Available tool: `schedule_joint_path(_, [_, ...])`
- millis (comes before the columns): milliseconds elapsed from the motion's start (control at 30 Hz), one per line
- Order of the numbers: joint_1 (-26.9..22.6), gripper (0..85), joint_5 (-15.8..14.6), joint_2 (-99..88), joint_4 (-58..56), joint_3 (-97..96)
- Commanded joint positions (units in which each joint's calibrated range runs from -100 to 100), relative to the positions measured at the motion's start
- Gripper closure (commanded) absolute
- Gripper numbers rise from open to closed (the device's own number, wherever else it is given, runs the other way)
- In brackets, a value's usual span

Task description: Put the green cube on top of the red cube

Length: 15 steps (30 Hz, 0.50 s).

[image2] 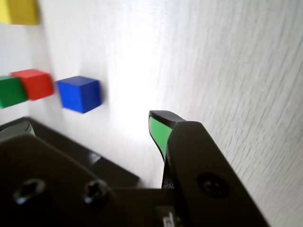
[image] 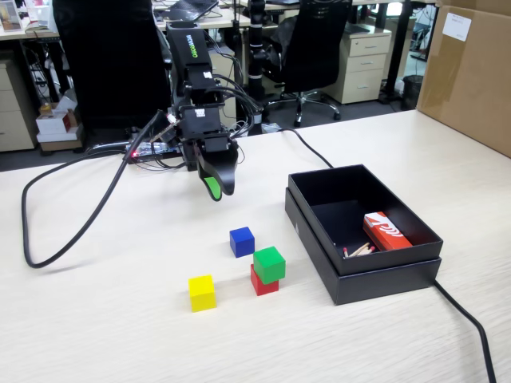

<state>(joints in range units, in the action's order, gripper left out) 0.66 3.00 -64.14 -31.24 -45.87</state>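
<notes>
Up above the table (image: 120, 319) we see the gripper (image: 214, 188) hanging clear of everything, its green-tipped finger (image2: 158, 132) pointing down; we cannot tell whether the jaws are parted or closed, since only one tip shows; nothing is in its grasp. Over to the cubes: the green cube (image: 269, 264) sits on top of the red cube (image: 262, 283), slightly askew; the blue cube (image: 242, 241) is just behind them, the yellow cube (image: 202, 292) to the left in the fixed view; the black box (image: 383, 275) stands at the right, holding a red-and-white matchbox (image: 385, 231).
</notes>
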Motion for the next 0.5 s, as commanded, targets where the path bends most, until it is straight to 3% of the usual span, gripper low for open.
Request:
schedule_joint_path(0, [-0.34, 36.7, -0.15, -12.45, 0.53, -2.63])
schedule_joint_path(167, [-0.68, 36.7, -0.68, -21.51, 2.26, -9.98])
schedule_joint_path(467, [-0.29, 36.7, 0.20, -33.22, 19.80, -30.83])
